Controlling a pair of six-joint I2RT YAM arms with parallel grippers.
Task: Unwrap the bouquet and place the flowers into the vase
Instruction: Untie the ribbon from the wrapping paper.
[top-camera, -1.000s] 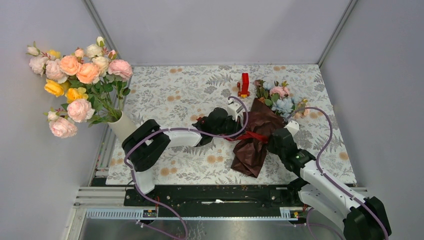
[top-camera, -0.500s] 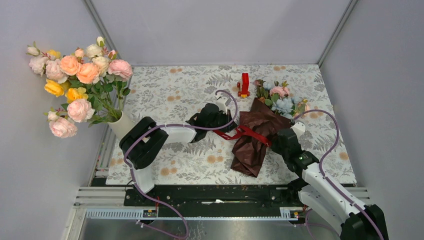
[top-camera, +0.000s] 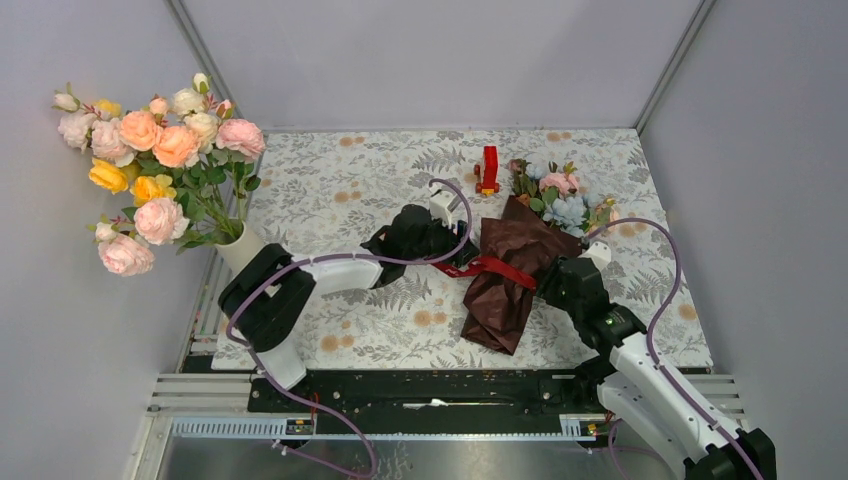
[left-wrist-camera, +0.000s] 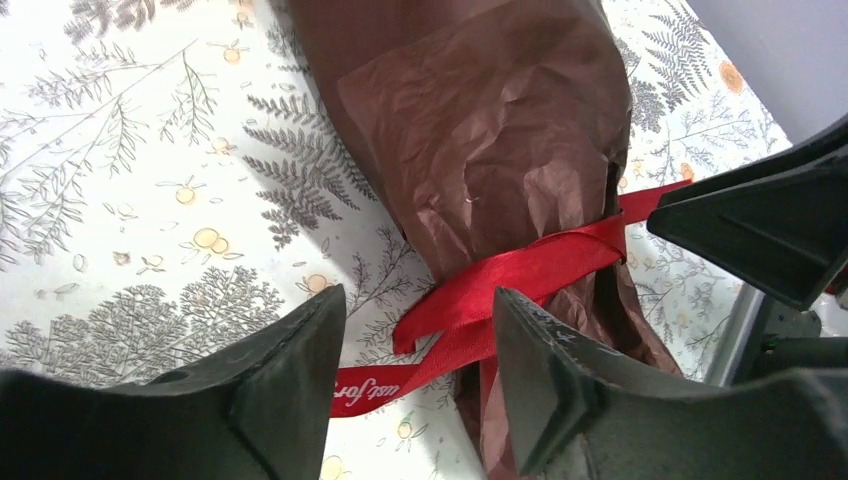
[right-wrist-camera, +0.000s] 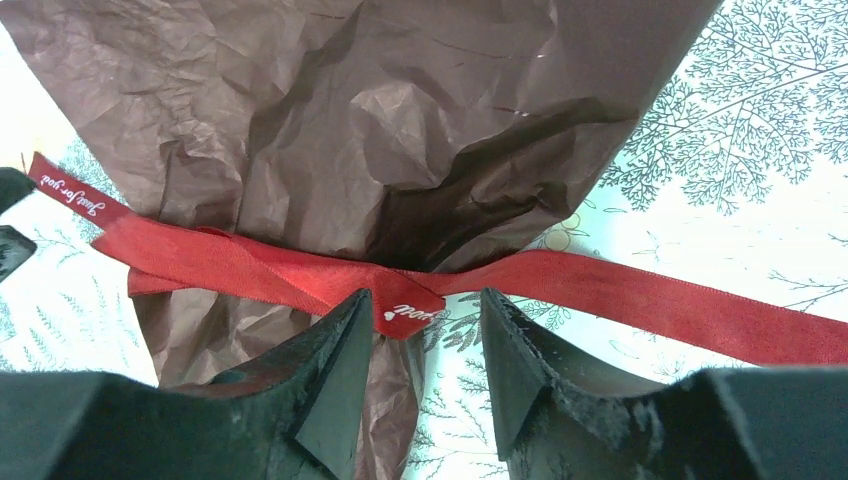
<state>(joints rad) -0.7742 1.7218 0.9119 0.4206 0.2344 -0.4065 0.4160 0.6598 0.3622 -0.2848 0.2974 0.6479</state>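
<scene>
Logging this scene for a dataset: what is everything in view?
tablecloth: one, white with grey ferns, spread under everything
bouquet wrapper: one, dark red, lying right of centre
ribbon: one, red, round the wrapper's middle
flowers: small bunch, pale blue, pink, brownish, wrapper's far end
vase: one, white, tablecloth's left edge
rose bunch: one, peach, pink, yellow, in the vase
upright object: one, red, far centre
left gripper: one, black, open, at the ribbon left of the wrapper
right gripper: one, black, open, at the ribbon right of the wrapper
</scene>
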